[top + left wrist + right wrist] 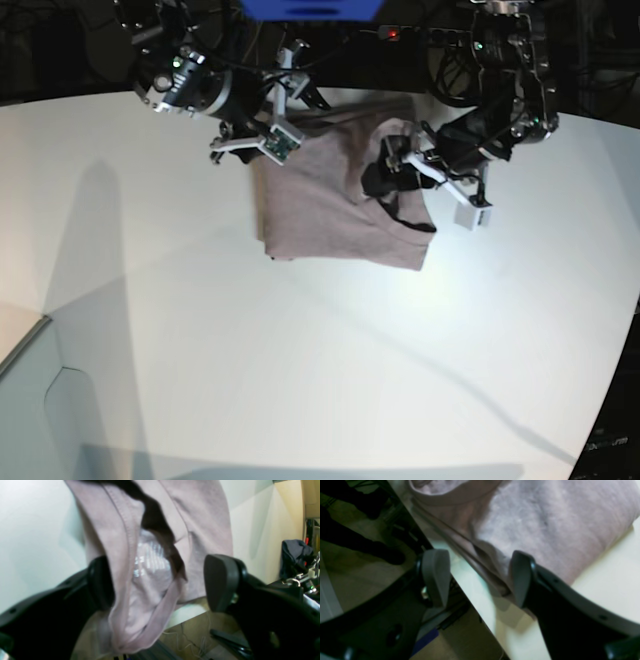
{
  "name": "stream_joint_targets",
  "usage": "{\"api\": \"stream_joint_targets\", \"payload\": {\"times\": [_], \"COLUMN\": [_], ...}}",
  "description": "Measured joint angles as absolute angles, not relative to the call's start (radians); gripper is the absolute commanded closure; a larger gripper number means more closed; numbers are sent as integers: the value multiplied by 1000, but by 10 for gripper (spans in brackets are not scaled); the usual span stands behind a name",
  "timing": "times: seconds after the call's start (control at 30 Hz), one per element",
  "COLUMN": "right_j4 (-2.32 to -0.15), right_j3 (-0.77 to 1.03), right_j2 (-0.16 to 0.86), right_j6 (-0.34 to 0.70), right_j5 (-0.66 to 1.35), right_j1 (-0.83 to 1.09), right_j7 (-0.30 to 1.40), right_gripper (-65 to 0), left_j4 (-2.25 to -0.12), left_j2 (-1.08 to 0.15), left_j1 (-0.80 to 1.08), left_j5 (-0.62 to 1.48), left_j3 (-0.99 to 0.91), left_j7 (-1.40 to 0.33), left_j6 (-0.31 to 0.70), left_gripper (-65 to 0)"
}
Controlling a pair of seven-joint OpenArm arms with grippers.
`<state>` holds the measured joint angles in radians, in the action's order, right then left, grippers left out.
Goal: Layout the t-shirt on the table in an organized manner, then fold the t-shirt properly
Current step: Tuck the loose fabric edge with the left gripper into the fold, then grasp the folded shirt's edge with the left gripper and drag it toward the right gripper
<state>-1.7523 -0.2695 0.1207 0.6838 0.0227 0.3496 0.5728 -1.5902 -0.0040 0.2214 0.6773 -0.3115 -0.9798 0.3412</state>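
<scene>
The t-shirt lies bunched at the upper centre of the white surface. The left gripper gapes around its neck edge; the right gripper gapes astride a hem fold at the surface's edge. Both are equally near.

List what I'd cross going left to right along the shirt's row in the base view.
Bare table → right pincer, open at the shirt's edge → t-shirt → left pincer, open at the collar.

No text can be read; pale printed marks inside the t-shirt (neck label area) are blurred.
</scene>
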Motion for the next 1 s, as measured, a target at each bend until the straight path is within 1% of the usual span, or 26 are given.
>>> {"api": "stream_joint_targets", "payload": {"times": [0.23,0.5,0.73,0.77,0.83,0.93,1.0], "right_j4": [-1752,-1752,-1751,-1751,-1751,-1752,-1752], "right_j3": [-270,-270,-270,-269,-269,-270,-269], "right_j2": [121,119,119,120,119,119,119], "right_j6": [684,684,684,684,684,684,684], "right_j5": [23,23,23,23,23,23,23], "right_j1": [350,344,344,344,344,345,344], "right_j7": [573,573,573,573,572,575,574], "right_gripper": [-396,-396,-396,-396,-396,-396,-396], "left_j4": [-1590,-1494,-1451,-1435,-1391,-1330,-1306], "left_j2": [-6,4,19,16,14,15,15], "left_j1": [223,204,178,167,144,121,112], "left_j5": [676,586,587,590,596,607,605], "left_j3": [-352,-346,-345,-345,-344,-345,-345], "left_j7": [-979,-966,-969,-967,-958,-955,-953], "left_j6": [341,341,341,341,346,355,357], "left_gripper": [-530,-529,-516,-488,-402,-236,-138]}}
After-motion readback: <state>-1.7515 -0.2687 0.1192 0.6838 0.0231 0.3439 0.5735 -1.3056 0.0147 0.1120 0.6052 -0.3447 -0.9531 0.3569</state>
